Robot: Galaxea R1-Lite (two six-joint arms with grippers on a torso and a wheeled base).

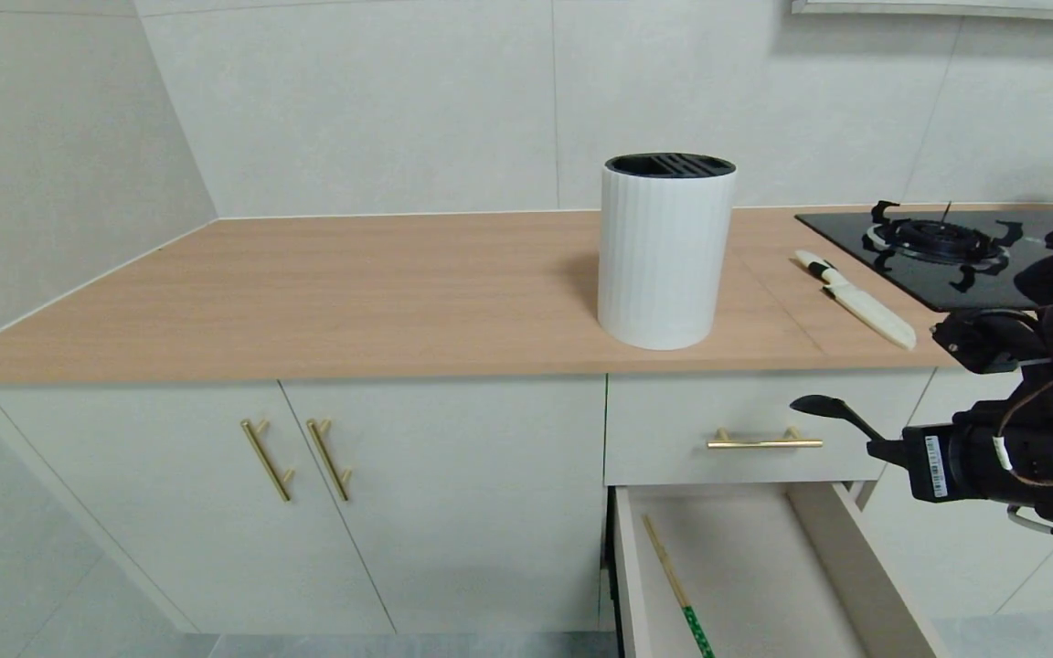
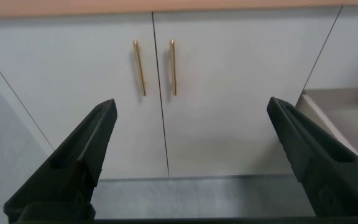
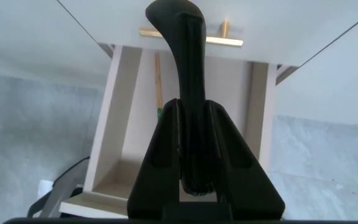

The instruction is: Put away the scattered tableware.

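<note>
Head view: chopsticks point(image 1: 673, 576) lie in the open drawer point(image 1: 824, 548). The right gripper point(image 1: 892, 450) is clamped on a black spoon point(image 1: 833, 411) above it. A knife point(image 1: 856, 299) remains on the worktop point(image 1: 353, 292). The left gripper point(image 2: 191, 106) gapes wide, empty.

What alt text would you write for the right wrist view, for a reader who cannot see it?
The right tool is shut on a black utensil, with an open drawer beyond it. Chopsticks lie in the drawer, near a brass handle.
</note>
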